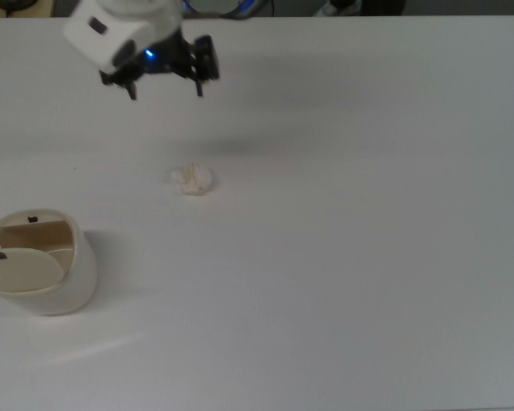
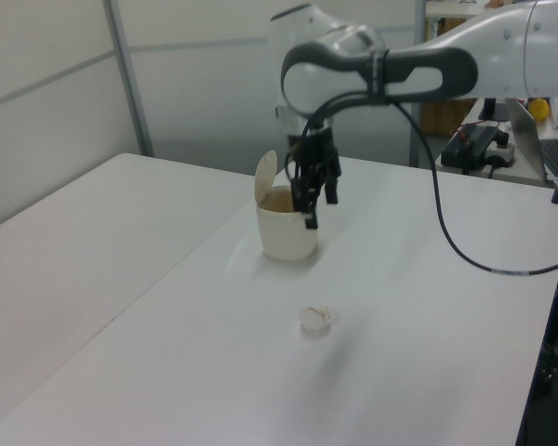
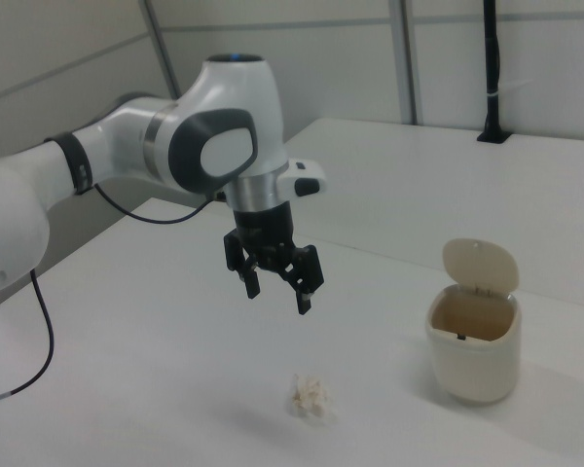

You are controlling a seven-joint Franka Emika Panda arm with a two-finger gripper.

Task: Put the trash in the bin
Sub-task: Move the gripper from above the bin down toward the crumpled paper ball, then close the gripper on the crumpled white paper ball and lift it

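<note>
The trash (image 1: 193, 179) (image 2: 315, 319) (image 3: 311, 397) lies loose on the table (image 1: 368, 257), touching nothing else. It sits below the gripper (image 1: 165, 82) (image 2: 310, 206) (image 3: 278, 281) and apart from it; in the top view it is toward the bottom edge from the fingertips, slightly to the top view's right. The gripper hangs in the air with its 2 fingers (image 3: 306, 294) spread wide and nothing between them, pointing down at the table. The bin (image 1: 43, 272) (image 2: 286, 226) (image 3: 474, 341) stands well away from the gripper, toward the top view's lower left, its flap lid tipped up and the mouth open. In the left view the gripper overlaps the bin's rim.
</note>
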